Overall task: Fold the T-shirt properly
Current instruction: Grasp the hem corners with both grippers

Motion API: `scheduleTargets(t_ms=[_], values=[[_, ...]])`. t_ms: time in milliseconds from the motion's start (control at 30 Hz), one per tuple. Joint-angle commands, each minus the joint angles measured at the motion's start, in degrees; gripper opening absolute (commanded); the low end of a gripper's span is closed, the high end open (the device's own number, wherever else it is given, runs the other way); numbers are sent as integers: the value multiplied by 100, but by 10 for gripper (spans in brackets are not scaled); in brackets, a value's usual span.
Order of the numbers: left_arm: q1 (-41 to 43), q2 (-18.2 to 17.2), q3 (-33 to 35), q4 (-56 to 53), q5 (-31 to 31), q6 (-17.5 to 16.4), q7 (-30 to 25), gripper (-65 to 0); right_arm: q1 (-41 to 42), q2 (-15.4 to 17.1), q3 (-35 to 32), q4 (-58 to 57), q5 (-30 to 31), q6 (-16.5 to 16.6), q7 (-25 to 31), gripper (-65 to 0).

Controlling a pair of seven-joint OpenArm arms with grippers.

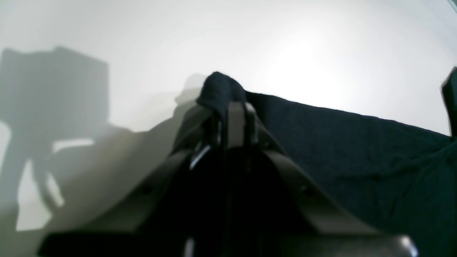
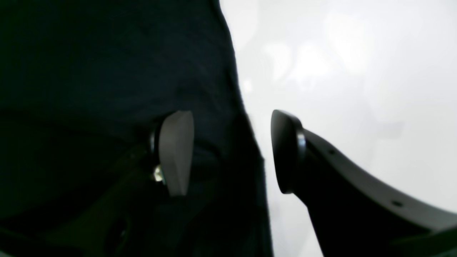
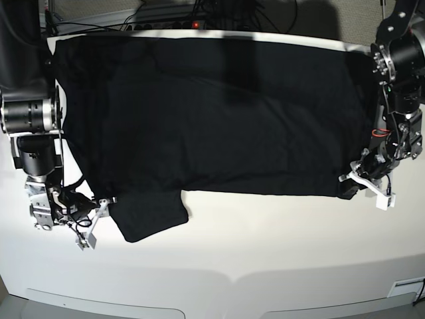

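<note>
The black T-shirt [image 3: 212,113] lies spread flat over the far half of the white table [image 3: 265,259], plain side up. One short sleeve [image 3: 151,216] points toward the front left. My left gripper [image 3: 353,181] sits at the shirt's front right corner. In the left wrist view this left gripper [image 1: 232,110] is shut on a bunched bit of the shirt's cloth [image 1: 219,89]. My right gripper [image 3: 99,211] is low at the sleeve's left edge. In the right wrist view the right gripper [image 2: 232,153] is open, with the T-shirt's edge [image 2: 107,71] lying between its fingers.
Cables and a power strip [image 3: 166,23] run behind the table's far edge. The two arm bodies stand at the left [image 3: 30,119] and right [image 3: 398,73] sides. The table's rounded front edge [image 3: 212,302] is close to the camera.
</note>
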Motion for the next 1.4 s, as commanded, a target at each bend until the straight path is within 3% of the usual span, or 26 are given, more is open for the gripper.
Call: scheduleTargets(t_ms=[0, 133, 400, 600, 667, 833, 1033, 1100, 1233, 1367], values=[[-46, -37, 17, -2, 236, 73, 278, -650, 234, 31, 13, 26, -24, -11, 181, -304], [-48, -35, 17, -2, 232, 73, 278, -650, 234, -37, 13, -188, -315, -42, 402, -310], [-48, -35, 17, -2, 234, 73, 238, -650, 111, -208, 13, -223, -437, -39, 243, -396], [-46, -35, 15, -2, 234, 73, 238, -650, 109, -155, 13, -223, -463, -52, 13, -607], [-48, -35, 17, -2, 232, 73, 238, -650, 109, -157, 13, -223, -627, -280, 28, -650], [-48, -35, 17, -2, 122, 73, 232, -650, 129, -122, 13, -221, -857, -321, 442, -650], [-50, -37, 15, 26, -726, 73, 227, -650, 260, -11, 15, -155, -455, -273, 621, -650], [-50, -35, 15, 85, -881, 73, 229, -650, 271, 42, 13, -63, -208, -111, 616, -650], [-46, -35, 15, 275, -999, 73, 313, -650, 269, 151, 15, 221, 501, 503, 190, -650], [-13, -35, 15, 452, -1370, 73, 715, -650, 267, 236, 15, 446, 868, 590, -313, -650]])
